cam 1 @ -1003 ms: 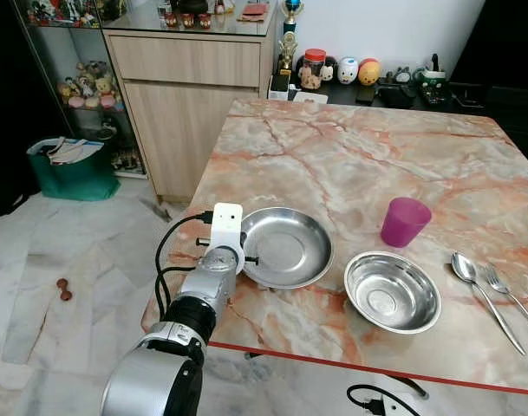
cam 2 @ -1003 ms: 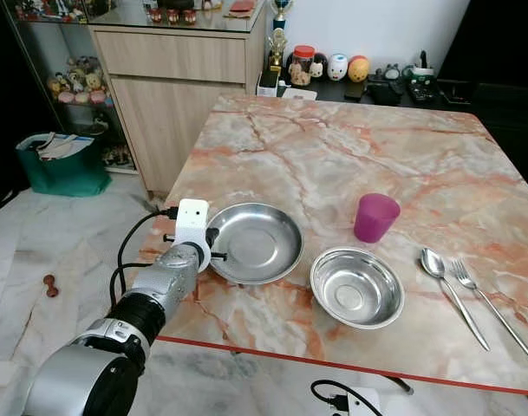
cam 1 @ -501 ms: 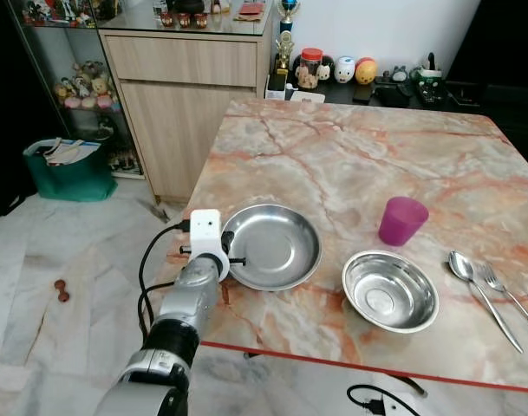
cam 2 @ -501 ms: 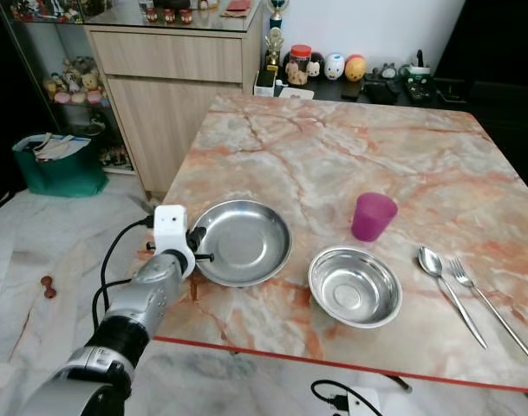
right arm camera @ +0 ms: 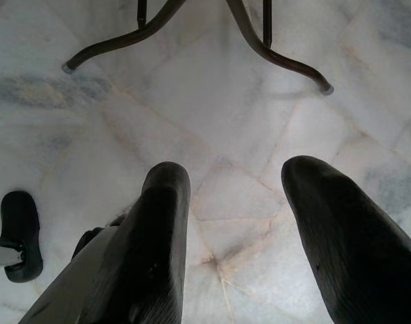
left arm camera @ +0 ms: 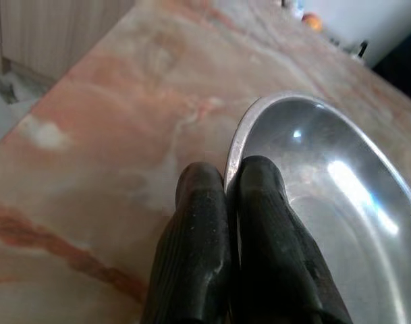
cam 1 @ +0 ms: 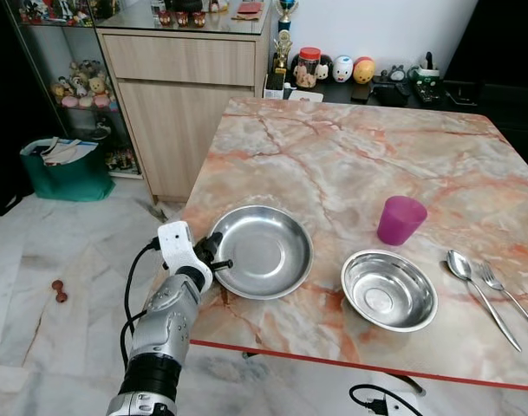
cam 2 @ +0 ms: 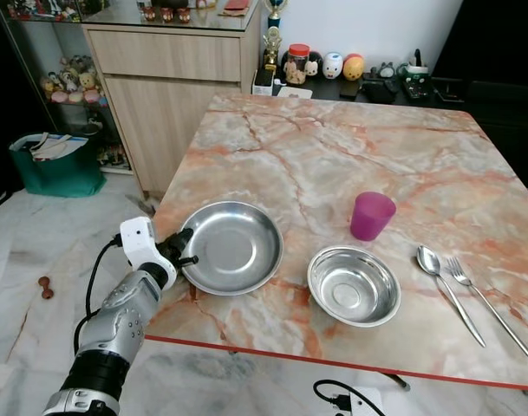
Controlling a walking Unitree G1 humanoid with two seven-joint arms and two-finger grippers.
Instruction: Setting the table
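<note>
A shallow steel plate (cam 1: 262, 251) lies near the left edge of the marble table (cam 1: 350, 156). My left gripper (cam 1: 214, 259) is shut on the plate's left rim; in the left wrist view its fingers (left arm camera: 198, 202) pinch that rim (left arm camera: 235, 145) between them. To the plate's right sits a steel bowl (cam 1: 389, 290), with a purple cup (cam 1: 400, 219) behind it. A spoon (cam 1: 476, 284) and a fork (cam 1: 508, 296) lie at the right. My right gripper (right arm camera: 235, 189) hangs open over the floor, holding nothing.
A wooden cabinet (cam 1: 181, 95) stands beyond the table's left corner, and a green bin (cam 1: 62, 169) sits on the floor to the left. Figurines and jars (cam 1: 337, 69) line a shelf behind the table. Table legs (right arm camera: 272, 57) cross the tiled floor.
My left gripper has drawn the plate leftward toward the table's left edge, widening the gap to the bowl. The bowl, cup, spoon and fork have stayed put.
</note>
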